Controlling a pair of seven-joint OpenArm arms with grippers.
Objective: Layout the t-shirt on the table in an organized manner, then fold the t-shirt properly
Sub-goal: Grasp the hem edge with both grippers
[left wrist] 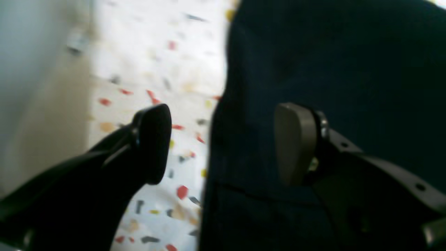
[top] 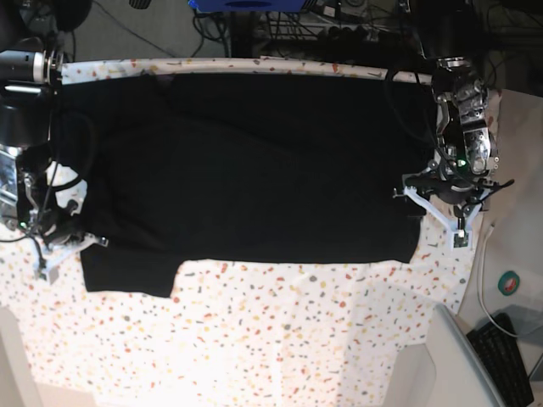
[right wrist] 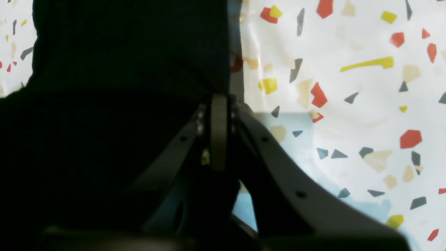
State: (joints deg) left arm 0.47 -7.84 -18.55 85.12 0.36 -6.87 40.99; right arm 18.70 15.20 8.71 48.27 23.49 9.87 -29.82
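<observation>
On speckled table, black t-shirt, seemingly flat.

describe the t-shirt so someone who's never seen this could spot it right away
Start from the table, white cloth flecked with red, yellow and grey. Spread flat across its far half lies the t-shirt, between the two arms. It is the only big plain black cloth there; no print shows on its upper side.

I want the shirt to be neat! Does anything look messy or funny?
Mostly neat: the t-shirt lies spread flat on the table. One oddity: on the base view's left, a sleeve juts down past the straight lower edge, and faint creases cross the cloth there. No tear or spill shows.
</observation>
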